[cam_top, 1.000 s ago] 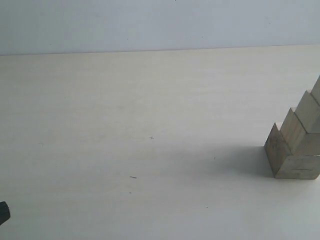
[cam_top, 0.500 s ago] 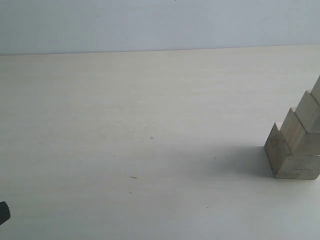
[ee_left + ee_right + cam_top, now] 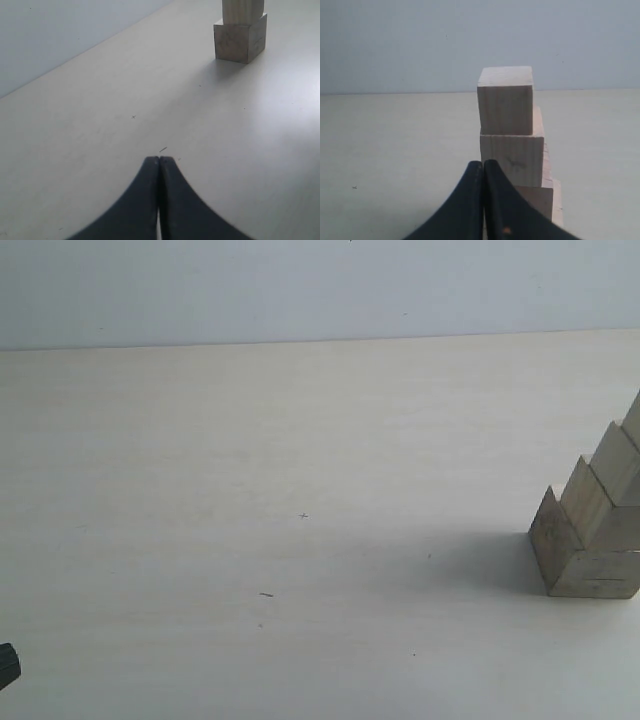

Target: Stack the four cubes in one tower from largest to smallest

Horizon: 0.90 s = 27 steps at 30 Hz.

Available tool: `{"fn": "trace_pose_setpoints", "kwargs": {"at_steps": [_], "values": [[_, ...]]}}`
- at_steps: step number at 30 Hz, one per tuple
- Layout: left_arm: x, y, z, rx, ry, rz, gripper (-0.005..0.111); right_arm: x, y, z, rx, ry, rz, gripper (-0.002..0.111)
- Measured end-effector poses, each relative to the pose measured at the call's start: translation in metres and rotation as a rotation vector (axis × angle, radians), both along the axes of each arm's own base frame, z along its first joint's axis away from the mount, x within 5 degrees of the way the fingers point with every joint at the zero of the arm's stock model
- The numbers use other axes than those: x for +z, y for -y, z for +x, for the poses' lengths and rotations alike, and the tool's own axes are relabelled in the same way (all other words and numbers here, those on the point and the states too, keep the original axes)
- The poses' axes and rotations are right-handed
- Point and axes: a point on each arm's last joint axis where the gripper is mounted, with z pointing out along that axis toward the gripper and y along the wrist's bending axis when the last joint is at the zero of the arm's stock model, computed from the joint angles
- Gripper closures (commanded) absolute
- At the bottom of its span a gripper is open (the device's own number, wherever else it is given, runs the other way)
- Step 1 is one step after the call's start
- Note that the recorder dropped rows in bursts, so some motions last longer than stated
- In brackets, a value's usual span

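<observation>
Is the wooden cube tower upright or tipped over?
Upright: the pale wooden cube tower stands stepped, each level sitting flat on a bigger one.

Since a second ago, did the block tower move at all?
No. The tower sits exactly as far right of the tiny cross mark as it did before.

The tower (image 3: 590,540) stands on the table (image 3: 300,440), far right in the exterior view and partly out of frame; the top cube (image 3: 505,100) sits on the next.
</observation>
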Motion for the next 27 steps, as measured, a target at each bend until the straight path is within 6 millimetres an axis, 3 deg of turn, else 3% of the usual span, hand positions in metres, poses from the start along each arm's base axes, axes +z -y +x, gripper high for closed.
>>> {"fn": "trace_pose_setpoints", "kwargs": {"at_steps": [9,15,27], "values": [[0.000,0.000,0.000,0.000,0.000,0.000,0.107,-0.001,0.000,-0.001,0.002,-0.001,-0.001,0.108],[0.000,0.000,0.000,0.000,0.001,0.001,0.107,-0.016,0.000,0.001,-0.001,-0.032,-0.002,0.108],[0.000,0.000,0.000,0.000,0.001,0.001,0.107,-0.011,0.002,0.002,-0.040,0.009,0.108,0.108]]}}
